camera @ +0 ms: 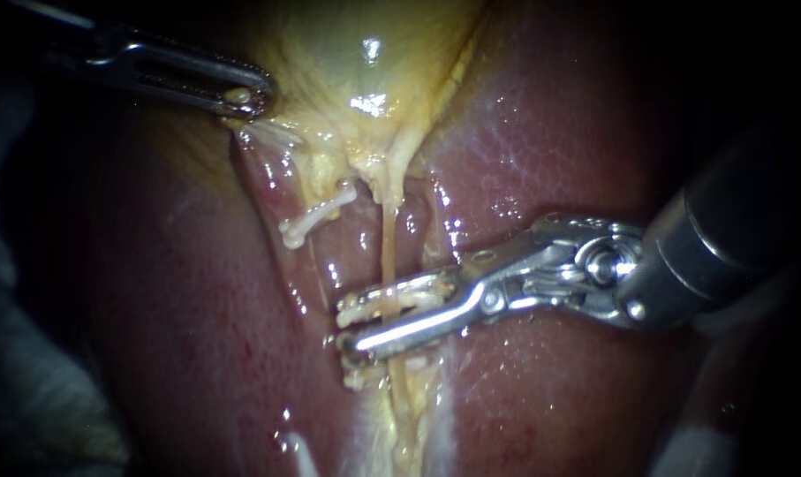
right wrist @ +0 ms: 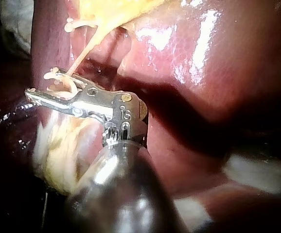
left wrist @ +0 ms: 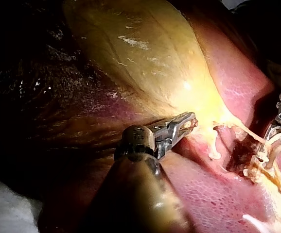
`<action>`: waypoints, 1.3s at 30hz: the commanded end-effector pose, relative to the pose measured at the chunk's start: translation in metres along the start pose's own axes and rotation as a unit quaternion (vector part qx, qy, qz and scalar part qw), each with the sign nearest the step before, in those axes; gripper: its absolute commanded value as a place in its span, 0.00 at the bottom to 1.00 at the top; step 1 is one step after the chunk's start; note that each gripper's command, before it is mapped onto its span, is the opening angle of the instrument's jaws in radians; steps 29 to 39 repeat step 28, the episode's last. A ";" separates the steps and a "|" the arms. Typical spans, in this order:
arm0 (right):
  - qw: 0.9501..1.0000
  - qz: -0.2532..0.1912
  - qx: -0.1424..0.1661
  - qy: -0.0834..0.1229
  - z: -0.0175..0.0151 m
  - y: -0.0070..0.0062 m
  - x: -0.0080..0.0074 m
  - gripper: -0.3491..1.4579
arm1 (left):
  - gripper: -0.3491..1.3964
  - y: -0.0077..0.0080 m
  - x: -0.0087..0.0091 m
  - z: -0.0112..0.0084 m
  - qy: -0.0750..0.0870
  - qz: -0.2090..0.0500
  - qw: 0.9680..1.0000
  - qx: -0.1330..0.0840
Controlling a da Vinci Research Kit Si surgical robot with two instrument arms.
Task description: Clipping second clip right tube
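Endoscope view: my left instrument [camera: 245, 95] comes in from the upper left, its jaws closed on the edge of the yellow gallbladder [camera: 365, 62], which lies against the dark red liver [camera: 179, 336]. Just right of that grip and lower down, a small clip [camera: 314, 218] sits slantwise on a strand of tissue in the opened groove. Further right, the right tube [camera: 389, 252] runs as a thin pale strand from the gallbladder's neck down the middle of the groove. My right instrument [camera: 351, 327] reaches across it from the right. Its jaws stand apart on either side of the tube and hold a white clip [camera: 387, 300] between them, one leg against each jaw. Just below those jaws, a lower clip [camera: 356, 378] shows on the same strand. In the left wrist view, my left instrument [left wrist: 188, 121] pinches a fold of the gallbladder [left wrist: 145, 58], and beyond it my right instrument [left wrist: 272, 156] carries the white clip [left wrist: 271, 145] around the strand. In the right wrist view, my right instrument [right wrist: 45, 87] has the white clip [right wrist: 65, 86] seated in its parted jaws, with the right tube [right wrist: 84, 51] leading from the gallbladder into the gap. I cannot tell whether the clip's legs already press on the tube.
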 end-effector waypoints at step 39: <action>1.000 0.011 -0.002 0.000 -0.0007 -0.0002 -0.0006 0.00 | 0.00 0.0000 0.0000 0.0000 0.000 0.000 1.000 0.000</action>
